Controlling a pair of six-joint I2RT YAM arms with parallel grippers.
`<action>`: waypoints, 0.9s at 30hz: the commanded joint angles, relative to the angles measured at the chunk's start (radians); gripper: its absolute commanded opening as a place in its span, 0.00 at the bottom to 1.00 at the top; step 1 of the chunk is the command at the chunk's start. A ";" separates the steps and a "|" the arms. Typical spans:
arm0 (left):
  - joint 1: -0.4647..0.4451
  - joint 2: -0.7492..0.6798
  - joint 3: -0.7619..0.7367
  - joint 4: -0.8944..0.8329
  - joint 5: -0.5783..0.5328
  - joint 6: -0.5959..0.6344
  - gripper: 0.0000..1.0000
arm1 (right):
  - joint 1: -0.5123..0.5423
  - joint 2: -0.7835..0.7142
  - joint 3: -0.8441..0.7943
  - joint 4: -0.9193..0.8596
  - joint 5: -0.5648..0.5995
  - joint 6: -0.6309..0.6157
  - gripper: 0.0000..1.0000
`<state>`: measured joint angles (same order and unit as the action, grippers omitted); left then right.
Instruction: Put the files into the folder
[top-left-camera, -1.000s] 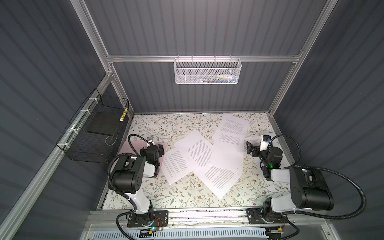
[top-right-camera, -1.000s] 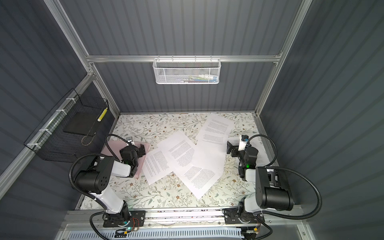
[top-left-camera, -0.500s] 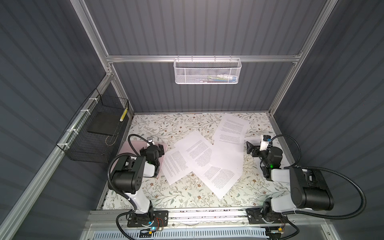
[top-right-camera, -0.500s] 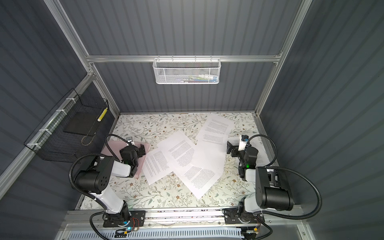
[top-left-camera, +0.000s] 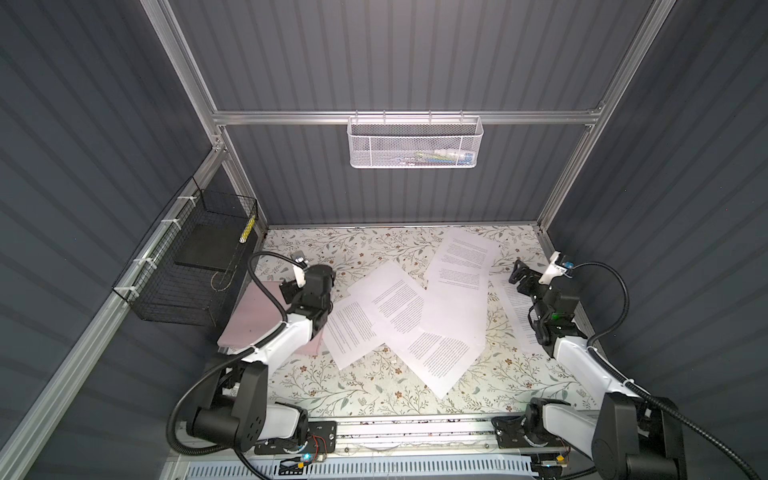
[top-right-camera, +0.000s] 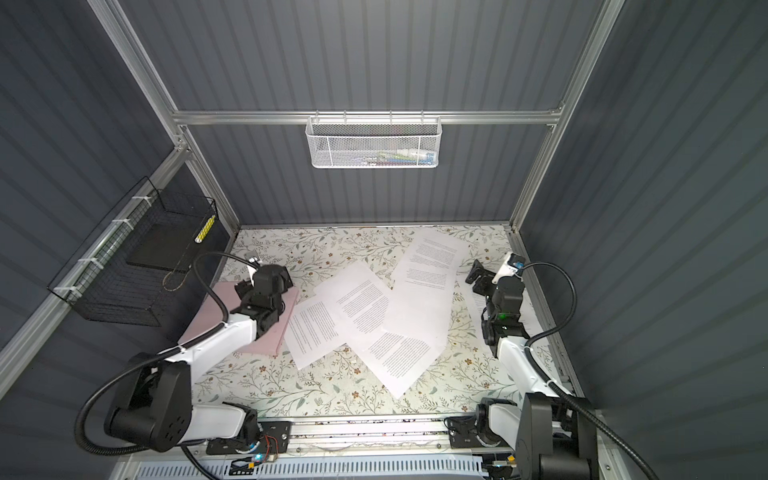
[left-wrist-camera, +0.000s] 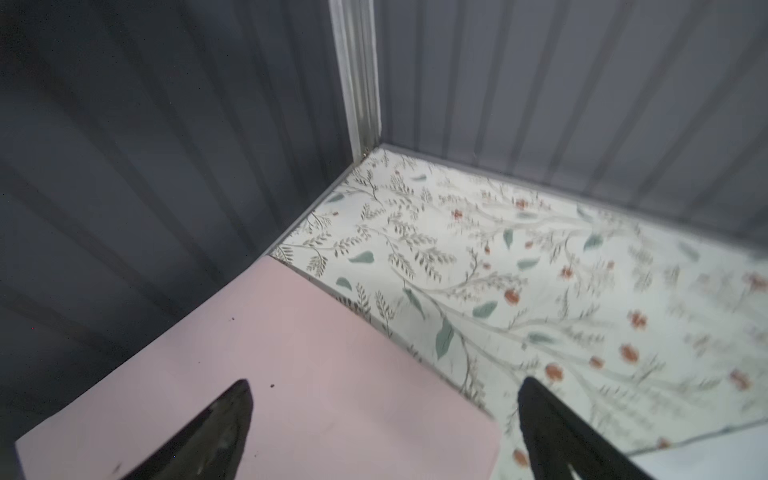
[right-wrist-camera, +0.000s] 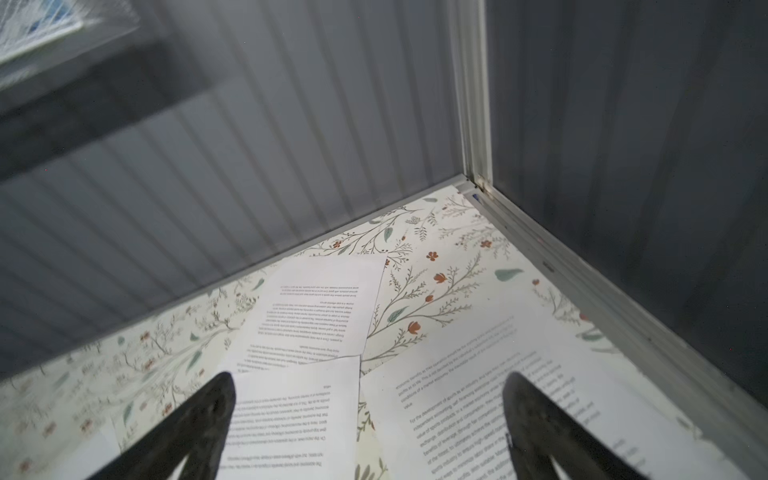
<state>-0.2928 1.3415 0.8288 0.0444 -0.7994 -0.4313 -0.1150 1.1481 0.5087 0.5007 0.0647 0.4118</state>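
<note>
Pink folder (top-left-camera: 249, 322), seemingly closed, lies at the left edge of the table (top-left-camera: 353, 386) under the left gripper (left-wrist-camera: 384, 384), its jaws spread wide and empty. Only the arms are seen to have moved in the last second, so filing is judged not begun, with the cover yet to be lifted. White files (top-left-camera: 399, 307) lie overlapped mid-table to the left of the right gripper (right-wrist-camera: 369, 376), which is likewise spread and empty. A black wire basket (top-left-camera: 187, 274) is hung on the wall.
</note>
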 joint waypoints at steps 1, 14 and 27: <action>0.027 -0.052 0.050 -0.734 -0.049 -0.492 1.00 | -0.074 0.111 0.020 -0.128 -0.180 0.327 0.99; 0.164 -0.524 -0.308 -0.827 0.323 -0.744 1.00 | 0.308 0.281 0.229 -0.268 -0.389 0.273 0.99; 0.217 -0.530 -0.522 -0.421 0.496 -0.790 1.00 | 0.757 0.697 0.507 -0.122 -0.889 0.332 0.72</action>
<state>-0.0856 0.8082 0.3431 -0.4736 -0.3485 -1.1770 0.5922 1.7706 0.9482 0.3195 -0.6476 0.7219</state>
